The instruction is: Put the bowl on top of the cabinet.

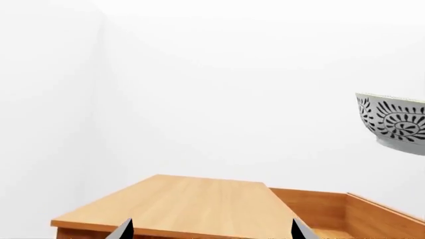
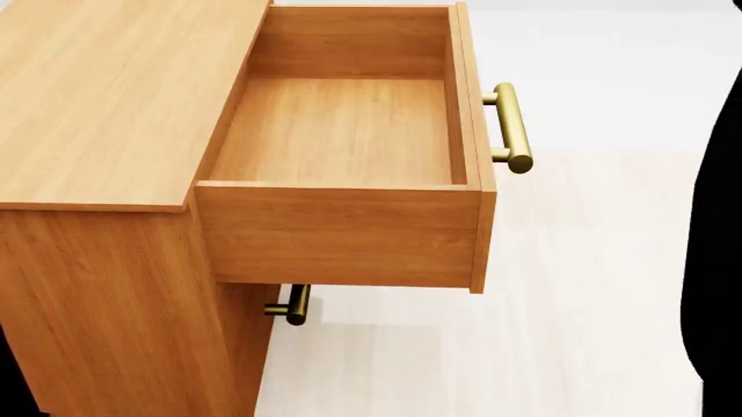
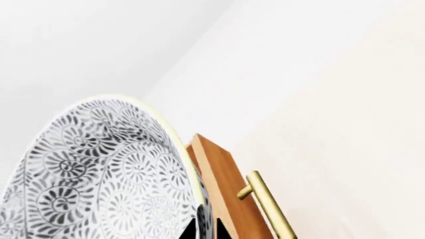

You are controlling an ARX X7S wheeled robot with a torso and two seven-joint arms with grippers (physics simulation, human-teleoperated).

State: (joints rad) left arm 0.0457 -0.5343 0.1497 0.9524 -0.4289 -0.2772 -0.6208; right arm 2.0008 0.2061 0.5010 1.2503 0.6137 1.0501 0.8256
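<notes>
The bowl (image 3: 99, 174), white with a dense dark floral pattern and a pale rim, fills the lower left of the right wrist view. My right gripper (image 3: 206, 230) is shut on its rim, one fingertip inside and one outside. The left wrist view shows the bowl (image 1: 395, 122) held in the air, to one side of the cabinet and higher than its top. The light-brown cabinet top (image 1: 186, 204) lies flat and bare just beyond my left gripper (image 1: 212, 231), which is open with its fingertips far apart and nothing between them. In the head view the cabinet top (image 2: 104, 95) is at the left; the bowl and both grippers are out of that view.
The top drawer (image 2: 336, 130) is pulled out wide and holds nothing; its brass bar handle (image 2: 510, 126) sticks out to the right. A lower handle (image 2: 295, 306) shows under it. Pale floor (image 2: 579, 304) lies to the right, and a dark shape (image 2: 721, 261) runs down the right edge.
</notes>
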